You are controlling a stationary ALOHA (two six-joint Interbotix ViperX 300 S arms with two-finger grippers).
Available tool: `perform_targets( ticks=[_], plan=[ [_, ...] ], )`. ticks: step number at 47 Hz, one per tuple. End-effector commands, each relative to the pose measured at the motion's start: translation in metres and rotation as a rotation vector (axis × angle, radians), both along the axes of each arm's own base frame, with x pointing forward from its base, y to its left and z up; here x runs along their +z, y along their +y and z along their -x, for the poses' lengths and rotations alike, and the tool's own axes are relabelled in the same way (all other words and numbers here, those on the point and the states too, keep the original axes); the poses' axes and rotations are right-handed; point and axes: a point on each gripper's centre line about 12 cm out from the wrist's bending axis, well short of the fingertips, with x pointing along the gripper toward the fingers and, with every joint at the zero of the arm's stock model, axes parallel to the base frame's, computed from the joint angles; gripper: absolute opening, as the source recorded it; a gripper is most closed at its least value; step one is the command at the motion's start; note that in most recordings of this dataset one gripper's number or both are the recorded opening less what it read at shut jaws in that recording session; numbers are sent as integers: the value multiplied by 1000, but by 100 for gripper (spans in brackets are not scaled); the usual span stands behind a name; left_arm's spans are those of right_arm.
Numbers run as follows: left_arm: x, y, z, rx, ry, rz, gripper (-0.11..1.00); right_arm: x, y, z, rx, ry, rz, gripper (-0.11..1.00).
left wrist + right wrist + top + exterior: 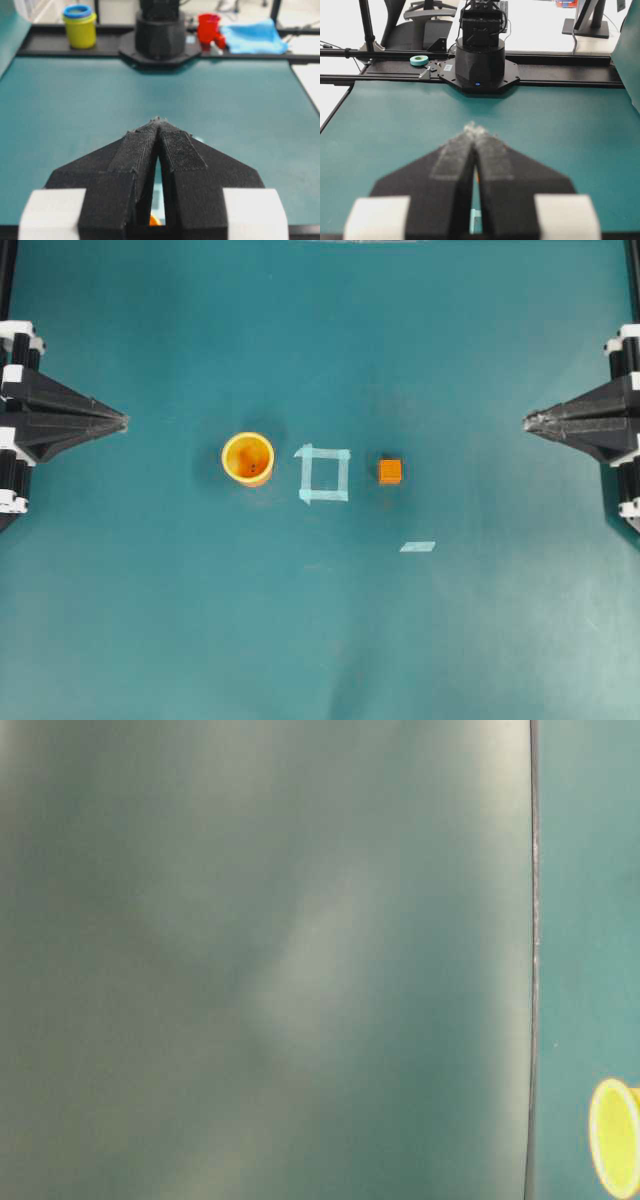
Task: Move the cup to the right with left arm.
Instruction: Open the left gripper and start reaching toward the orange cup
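Observation:
The yellow-orange cup [248, 457] stands upright on the teal table, left of a square of pale tape [324, 473]. Its rim also shows at the right edge of the table-level view as the cup [613, 1137]. My left gripper [124, 421] rests at the far left, well apart from the cup, its fingertips together and nothing held. In the left wrist view the left gripper [158, 121] is shut, with a sliver of orange showing through the slot behind the tips. My right gripper [528, 421] sits shut at the far right; the right gripper [475, 129] holds nothing.
A small orange cube [390, 471] lies right of the tape square, and a loose tape strip [417, 546] lies below it. A yellow jar [80, 26], red object [210, 29] and blue cloth [254, 36] sit beyond the table's far edge.

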Motion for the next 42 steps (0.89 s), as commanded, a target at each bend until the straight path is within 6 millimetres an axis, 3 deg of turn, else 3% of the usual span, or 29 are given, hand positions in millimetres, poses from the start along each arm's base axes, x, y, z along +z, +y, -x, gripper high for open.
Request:
perform_targets(
  ticks=[1,25,30,38,42],
  plan=[
    [-5,-1,-3,-6,46,-21,-1,6,0,-2,0,-15,-5,-1],
    [-24,6,1,29,71,-21,4,7,0,-4,-2,-6,-3,-1],
    [-34,7,3,35,88,-16,24,7,0,-4,-2,-8,-4,-1],
    [-48,10,6,53,119,-13,68,7,0,-4,0,-6,-5,-1],
    [-59,13,8,64,136,-11,73,8,0,-4,0,-8,-5,-1]
  ],
)
